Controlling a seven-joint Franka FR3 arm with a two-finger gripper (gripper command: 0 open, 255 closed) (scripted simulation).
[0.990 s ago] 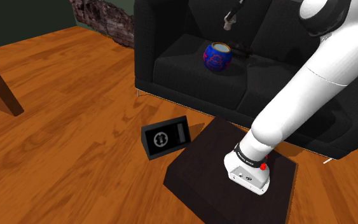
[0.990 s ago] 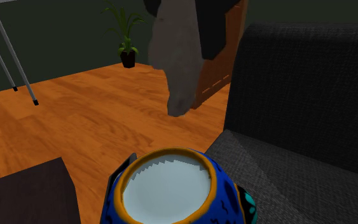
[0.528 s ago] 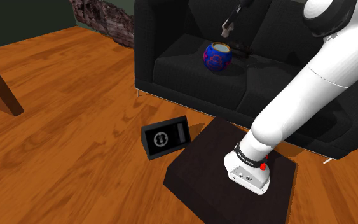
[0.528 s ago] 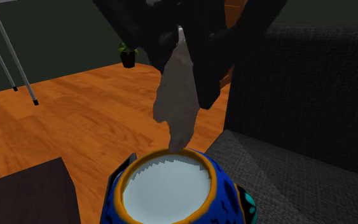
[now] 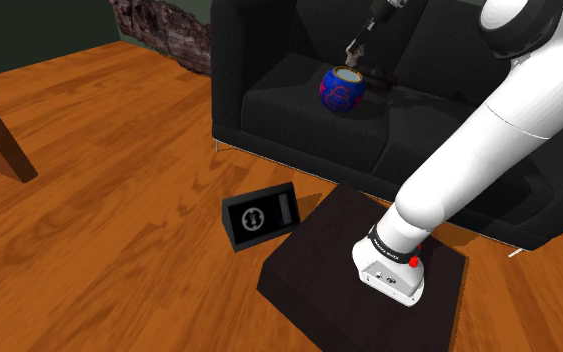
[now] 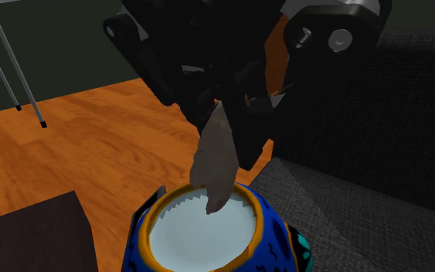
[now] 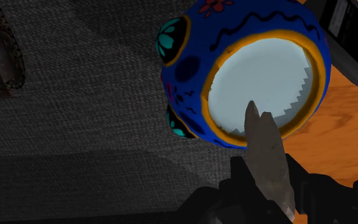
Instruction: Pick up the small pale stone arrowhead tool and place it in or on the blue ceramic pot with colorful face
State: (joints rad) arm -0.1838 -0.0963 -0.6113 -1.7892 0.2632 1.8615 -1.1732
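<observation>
Over the pot on the sofa, the arrowhead is being held tip-down, clamped in the gripper; release is best being delayed until the tip is centred inside the rim.

Pale grey arrowhead hangs point-down, tip at mouth of blue orange-rimmed pot, upright on black sofa.

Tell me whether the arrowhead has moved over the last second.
Yes. In the second exterior view the arrowhead has come down toward the pot; its tip now overlaps the opening.
</observation>
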